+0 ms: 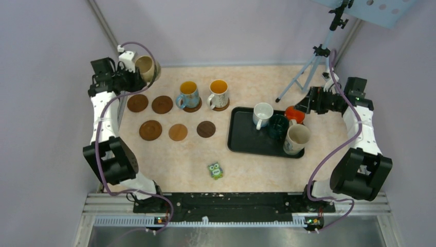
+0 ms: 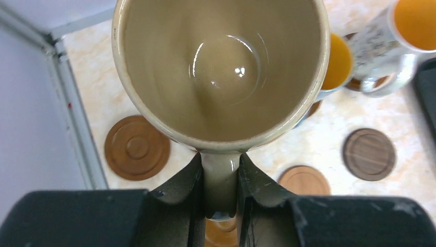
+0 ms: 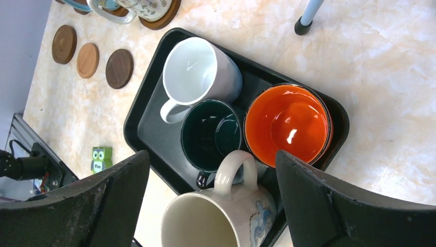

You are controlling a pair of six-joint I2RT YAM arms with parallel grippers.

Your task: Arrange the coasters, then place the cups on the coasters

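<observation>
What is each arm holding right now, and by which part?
The left gripper pinches the beige mug by its handle. The right gripper hangs open over the tray, holding nothing.

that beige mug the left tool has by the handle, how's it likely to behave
Probably rigid glazed ceramic: the beige mug shines inside, so likely slippery. The left tool pinches only its handle, so the heavy body may pivot or sag.
</observation>
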